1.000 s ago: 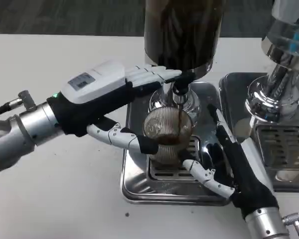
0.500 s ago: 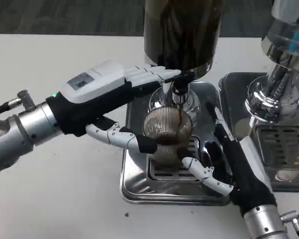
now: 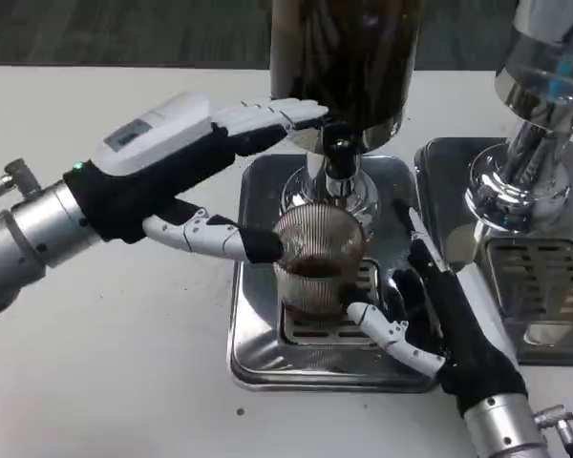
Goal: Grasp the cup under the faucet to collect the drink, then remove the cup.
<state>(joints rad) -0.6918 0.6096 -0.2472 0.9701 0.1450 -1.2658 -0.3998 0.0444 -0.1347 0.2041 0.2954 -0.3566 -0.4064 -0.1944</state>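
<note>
One cup [image 3: 317, 265] matters here: it stands on the grate of the metal drip tray [image 3: 258, 353], directly under the faucet [image 3: 336, 157], with dark drink in its lower part. Compared with a second ago, you can see no stream falling from the spout now, so filling looks finished or paused. Your left robot hand [image 3: 186, 176], at 9 o'clock of the cup, has lifted and moved a little left; its thumb hovers by the cup's side while the upper fingers lie by the faucet lever. It is not gripping the cup. Your right robot hand [image 3: 430, 315], at 4 o'clock, stays spread, holding nothing. Removal probably comes next.
</note>
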